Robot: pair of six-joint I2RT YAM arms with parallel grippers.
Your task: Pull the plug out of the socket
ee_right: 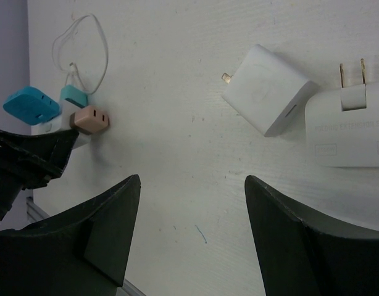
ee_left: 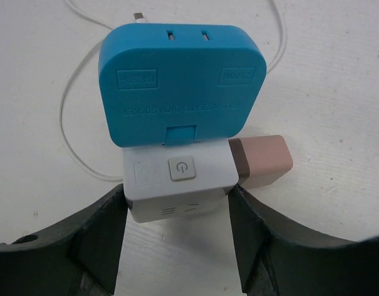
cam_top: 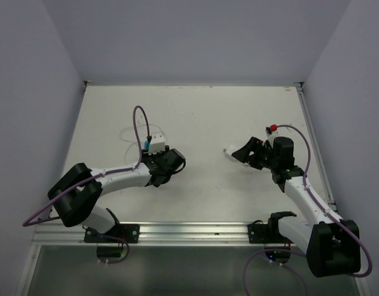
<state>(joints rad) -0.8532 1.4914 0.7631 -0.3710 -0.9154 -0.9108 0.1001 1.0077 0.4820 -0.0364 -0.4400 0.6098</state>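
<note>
White tabletop (cam_top: 208,123) between grey walls carries the socket (ee_left: 177,185) left of centre: a small white cube with a grey power button, a blue plug (ee_left: 177,86) on its far face and a pink plug (ee_left: 260,160) on its right. The left gripper (ee_left: 177,209) clamps its two sides, the block sitting between the fingertips. The right gripper (ee_right: 192,203) hangs with jaws apart at the right, well apart from it.

Blue plug (ee_left: 180,80) and pink plug (ee_left: 263,161) (right side) hem in the socket (ee_left: 177,188).

Left claw (ee_left: 177,198) clamped tight, right claw (ee_right: 192,185) jaws spread wide
</note>
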